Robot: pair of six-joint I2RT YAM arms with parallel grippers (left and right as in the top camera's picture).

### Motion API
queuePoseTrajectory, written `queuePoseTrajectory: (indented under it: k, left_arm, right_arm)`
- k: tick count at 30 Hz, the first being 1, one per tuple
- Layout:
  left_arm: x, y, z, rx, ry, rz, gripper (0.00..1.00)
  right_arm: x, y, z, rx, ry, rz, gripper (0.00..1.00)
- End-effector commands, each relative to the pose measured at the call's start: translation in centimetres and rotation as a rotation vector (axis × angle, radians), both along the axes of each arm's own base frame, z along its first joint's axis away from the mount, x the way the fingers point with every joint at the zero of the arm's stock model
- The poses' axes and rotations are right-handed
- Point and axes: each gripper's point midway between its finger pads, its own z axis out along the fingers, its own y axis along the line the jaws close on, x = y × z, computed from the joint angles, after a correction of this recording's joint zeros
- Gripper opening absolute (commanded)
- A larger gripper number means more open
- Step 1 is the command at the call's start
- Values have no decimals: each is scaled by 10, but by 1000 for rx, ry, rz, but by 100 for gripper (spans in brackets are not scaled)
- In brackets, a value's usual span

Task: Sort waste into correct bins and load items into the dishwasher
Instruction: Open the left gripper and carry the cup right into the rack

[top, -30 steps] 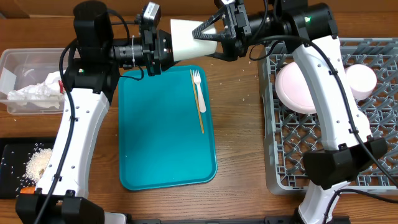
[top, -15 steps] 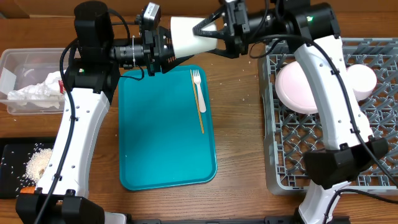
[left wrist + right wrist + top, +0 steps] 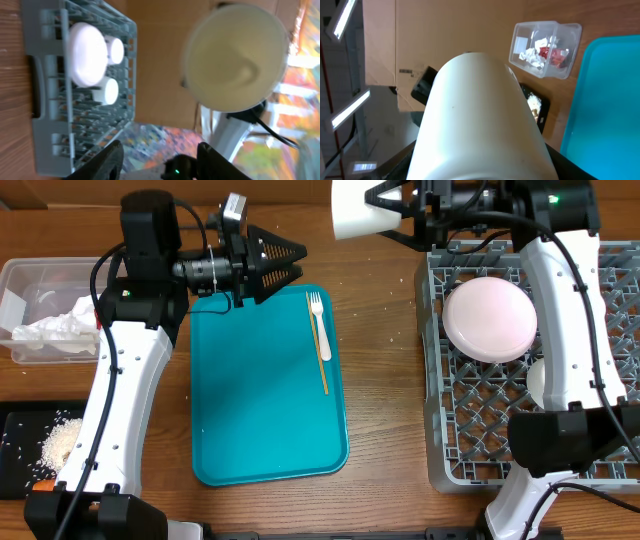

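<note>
Cup: white cup (image 3: 352, 205) is held in the air on its side, mouth turned toward the left arm, just off the far-left corner of the dish rack (image 3: 610, 450); not yet over the pegs.
Right fingers: right gripper (image 3: 385, 205) is clamped on the cup at its closed end; the exact contact is hidden behind the cup body in the wrist view.
Left fingers: left gripper (image 3: 300, 261) is spread apart with nothing between, hanging over the far edge of the teal tray (image 3: 260, 410), tips aimed at the cup with a clear gap.
Rack load: pink plate (image 3: 488, 320) is seated in the far-left part; a white bowl (image 3: 535, 380) is just beside it, partly covered by the right arm.
Left to load: fork (image 3: 320, 330) lies on the teal tray, tines toward the far edge.
Waste: napkins (image 3: 55, 330) and red wrapper (image 3: 555, 55) sit in the clear box (image 3: 20, 275); rice (image 3: 60, 445) lies on the black tray (image 3: 15, 425).
Risk 1: the cup could slip or roll out of the grip, judged from a hold on one end of a smooth round wall.
Risk 2: the cup could knock the rack's latticed rim or the plate if lowered before it is carried inward.
Risk 3: the two arms could clip each other if the left one advances while the right swings.
Risk 4: the cup could topple if set on its side across the pegs instead of mouth down.
Room: open pegs are seen in the near half of the rack and along its right side; bare surface (image 3: 385, 380) lies between tray and rack.
</note>
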Motion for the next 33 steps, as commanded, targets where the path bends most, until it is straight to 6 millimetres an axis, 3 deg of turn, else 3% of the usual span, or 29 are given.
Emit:
queuePoseTrajectory:
  k: [1,4,7,11,13,15,16,17,18,25,28,33]
  left_arm:
    - [13,12,-24,126,-56,85,68]
    - [12,23,-54,258,-9,137,93]
    - [5,42,-89,427,76,196,100]
    - [-10,81,-133,705,197,283,100]
    - [-20,104,-150,843,264,331,100]
    - [-30,127,-162,981,316,374,100]
    - [-32,133,-164,1015,326,384,100]
    - [-35,141,-166,1060,337,399,100]
    - [-36,144,-167,1078,342,404,100]
    - [-37,144,-167,1079,344,404,100]
    - [-37,144,-168,1079,345,403,100]
    - [-37,144,-168,1079,346,403,100]
  right_arm:
    - [12,-29,6,-43,-45,-106,64]
    - [31,-71,-7,-116,-43,-239,62]
    - [41,-126,-19,-177,-36,-363,62]
    - [45,-208,-41,-294,9,-556,61]
    - [39,-266,-62,-413,77,-706,61]
    - [23,-339,-85,-579,167,-891,61]
    - [19,-349,-88,-601,182,-918,61]
    - [7,-385,-94,-661,220,-1009,61]
    - [-2,-407,-97,-695,245,-1066,62]
    - [-59,-501,-125,-966,493,-1369,61]
    - [-62,-509,-140,-990,547,-1366,61]
    - [-76,-523,-186,-1080,742,-1378,65]
